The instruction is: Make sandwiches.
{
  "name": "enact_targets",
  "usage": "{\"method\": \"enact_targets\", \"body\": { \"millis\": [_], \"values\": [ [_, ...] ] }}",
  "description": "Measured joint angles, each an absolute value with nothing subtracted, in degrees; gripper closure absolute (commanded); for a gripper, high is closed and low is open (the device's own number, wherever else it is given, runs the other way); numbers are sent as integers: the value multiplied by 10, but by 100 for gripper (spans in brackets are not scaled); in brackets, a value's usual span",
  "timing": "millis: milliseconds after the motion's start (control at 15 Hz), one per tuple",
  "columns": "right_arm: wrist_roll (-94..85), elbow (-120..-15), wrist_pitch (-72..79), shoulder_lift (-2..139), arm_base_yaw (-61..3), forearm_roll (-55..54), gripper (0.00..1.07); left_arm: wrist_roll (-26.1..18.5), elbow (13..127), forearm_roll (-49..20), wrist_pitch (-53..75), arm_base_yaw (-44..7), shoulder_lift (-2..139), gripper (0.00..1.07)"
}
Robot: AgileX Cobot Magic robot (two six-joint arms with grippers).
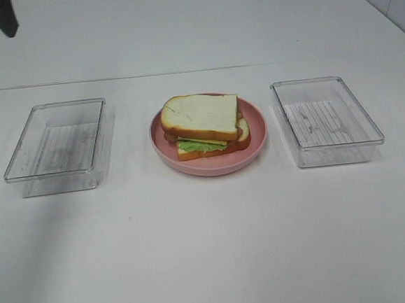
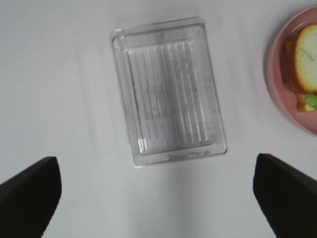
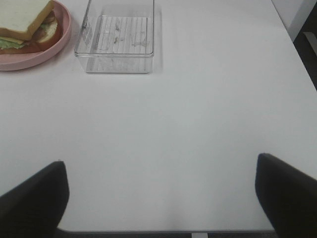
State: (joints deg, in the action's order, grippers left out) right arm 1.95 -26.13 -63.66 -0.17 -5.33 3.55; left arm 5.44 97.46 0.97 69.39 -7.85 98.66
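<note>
Sandwiches (image 1: 204, 125) lie stacked flat on pink plate (image 1: 252, 146), long axis left-right; both hands (image 2: 157, 198) (image 3: 161, 198) spread apart

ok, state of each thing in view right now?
sandwich: stacked, top slice skewed, on the pink plate
left container: empty, no lid
right container: empty, no lid
left gripper: open, holding nothing, above the left container
right gripper: open, holding nothing, over bare table
</note>
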Motion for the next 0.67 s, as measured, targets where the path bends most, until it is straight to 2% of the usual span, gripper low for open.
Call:
{"method": "enact_targets", "body": {
  "millis": [267, 400, 533, 667],
  "values": [
    [19, -261, -637, -2, -53, 36, 8, 41, 811, 11, 696, -9, 849, 6],
    [19, -261, -637, -2, -53, 36, 8, 34, 714, 12, 696, 25, 732, 6],
    [19, -261, -637, -2, -53, 36, 8, 33, 654, 14, 696, 33, 658, 6],
    [19, -261, -637, -2, -53, 36, 8, 33, 572, 14, 688, 34, 524, 6]
  ]
}}
